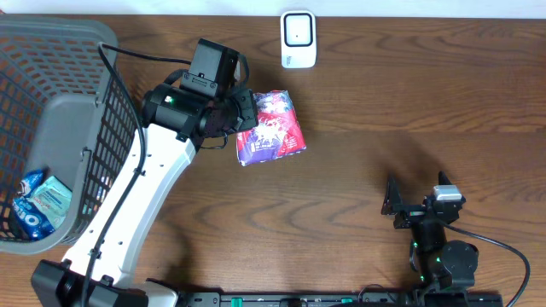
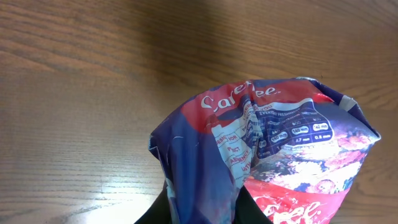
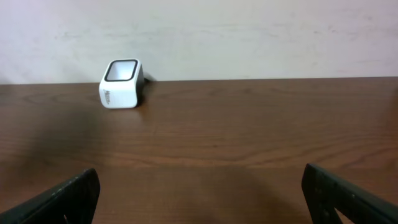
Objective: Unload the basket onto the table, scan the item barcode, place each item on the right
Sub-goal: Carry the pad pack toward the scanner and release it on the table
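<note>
Jaws of the left gripper (image 1: 237, 119): narrow, pinched on the left edge of the packet (image 1: 273, 128), which sits down-left of the scanner (image 1: 299, 38), on the robot's side of it. Packet is red and purple, crumpled and near square, so no clear long axis. Printed face up; barcode not seen in any view. It is held clear of the worktop (image 1: 409, 94).

Judgement: the next move opens the left gripper to let go of the packet. Left arm is much the nearer.

Right gripper (image 1: 394, 205): jaws wide, holding nothing, well down-right of the scanner.

Worktop is dark wood grain; pale wall (image 3: 249, 31) behind the scanner.
</note>
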You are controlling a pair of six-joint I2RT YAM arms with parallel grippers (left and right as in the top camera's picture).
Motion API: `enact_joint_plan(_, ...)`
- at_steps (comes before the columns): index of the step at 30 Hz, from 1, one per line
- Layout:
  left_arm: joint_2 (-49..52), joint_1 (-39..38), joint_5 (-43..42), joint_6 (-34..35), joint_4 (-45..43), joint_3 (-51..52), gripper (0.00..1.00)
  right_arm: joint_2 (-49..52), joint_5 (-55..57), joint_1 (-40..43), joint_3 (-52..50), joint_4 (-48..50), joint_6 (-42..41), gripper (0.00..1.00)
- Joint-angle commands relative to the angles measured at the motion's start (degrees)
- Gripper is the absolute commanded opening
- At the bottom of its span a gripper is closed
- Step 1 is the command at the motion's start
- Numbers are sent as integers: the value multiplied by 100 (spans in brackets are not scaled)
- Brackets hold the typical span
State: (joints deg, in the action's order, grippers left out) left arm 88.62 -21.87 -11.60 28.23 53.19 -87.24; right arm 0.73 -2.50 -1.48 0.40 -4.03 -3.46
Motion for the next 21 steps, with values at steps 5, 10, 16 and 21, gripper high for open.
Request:
enact_joint_plan(5, -52, -13, 76, -81, 11, -33, 7, -9, 52, -35, -9, -22, -76, 99)
enact_joint_plan(10, 26, -13, 240, -79, -15, -28, 7, -9, 52, -35, -9, -22, -76, 99)
enact_joint_plan(16, 295, -13, 376, -79, -96, -28, 7, -9, 52, -35, -9, -22, -76, 99)
enact_joint_plan(21, 682, -13, 374, -79, -411, -28, 7, -9, 52, -35, -9, -22, -76, 99)
